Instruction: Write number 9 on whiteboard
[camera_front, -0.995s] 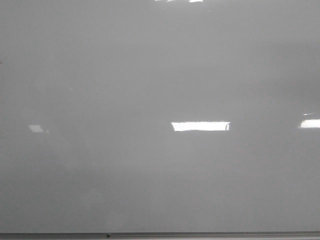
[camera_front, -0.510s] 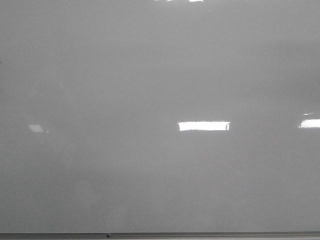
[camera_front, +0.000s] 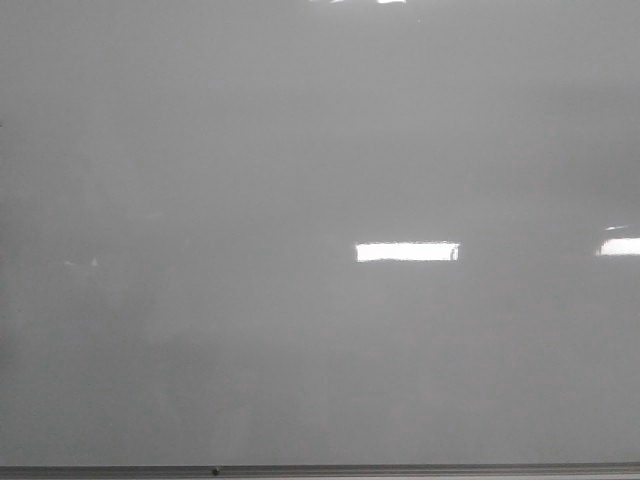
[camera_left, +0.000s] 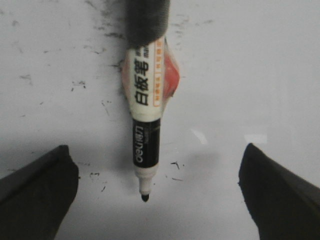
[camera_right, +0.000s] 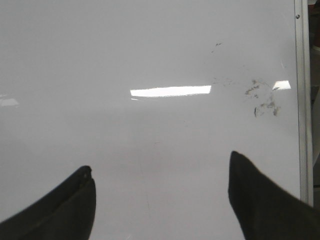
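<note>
Across front view: whiteboard (camera_front: 300, 150) blank, no 9 yet, no arms seen. Left wrist: left gripper (camera_left: 157, 192) spread wide above uncapped marker (camera_left: 146, 125) lying on the board; risk — tip smears or pen rolls if pinched off-centre. Right wrist: right gripper (camera_right: 160, 200) apart, empty, near edge strip (camera_right: 301, 100).

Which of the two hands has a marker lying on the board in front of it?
The left hand: an uncapped marker lies on the whiteboard between its open fingers, not gripped. The right hand faces only bare board with faint smudges.
</note>
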